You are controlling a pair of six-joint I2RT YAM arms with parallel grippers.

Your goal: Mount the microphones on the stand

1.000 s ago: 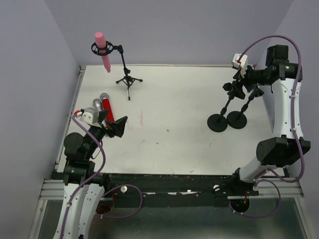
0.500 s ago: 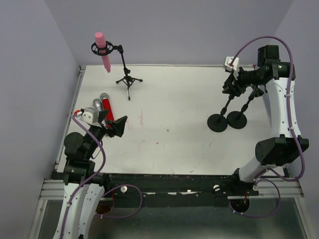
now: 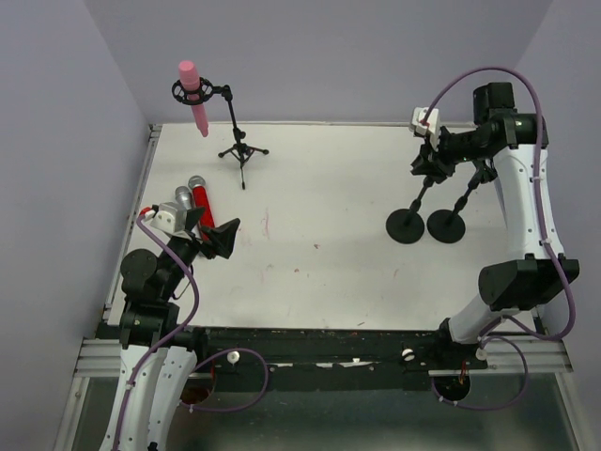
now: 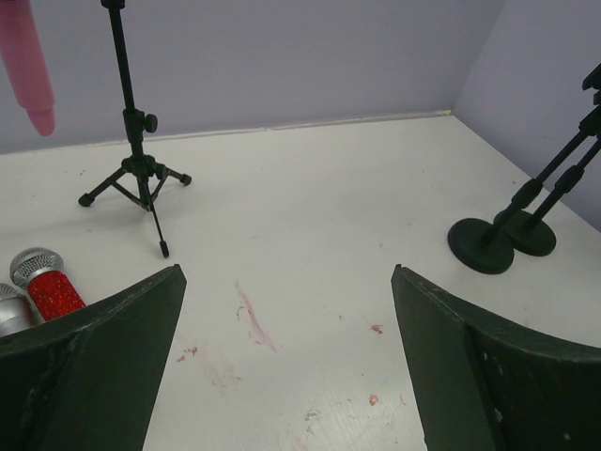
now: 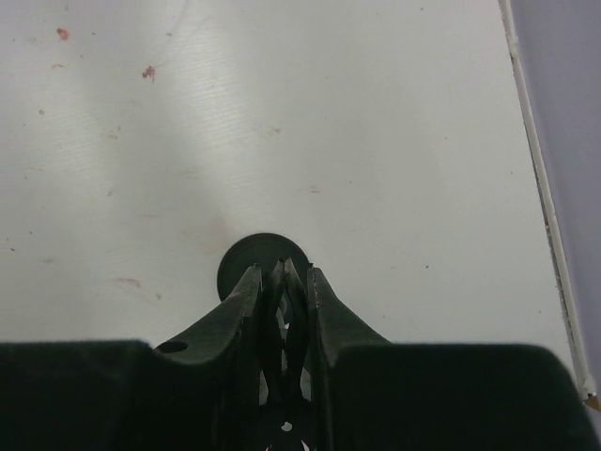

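left tool (image 4: 286,272) is spread wide, red mic (image 3: 202,205) and silver mic (image 3: 181,199) lying on the worktop (image 3: 319,188) just at its 11 o'clock. right tool (image 3: 427,162) is pinching a round-base stand (image 3: 420,202) near its top, over at 2 o'clock. pink mic (image 3: 194,97) sits clipped in the tripod stand (image 3: 239,141), far 11 o'clock corner.

Left arm (image 3: 150,282) sits folded at lower left, left gripper (image 3: 218,237) spread wide. Right arm (image 3: 537,207) arches to upper right, right gripper (image 3: 427,162) clamped on a stand (image 3: 404,226) stem.

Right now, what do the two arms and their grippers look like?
Both the left arm and right arm have white shells, black joints and a looping purple cable. Each wrist carries a small white camera box. The left gripper and right gripper have dark, wedge-shaped fingers.
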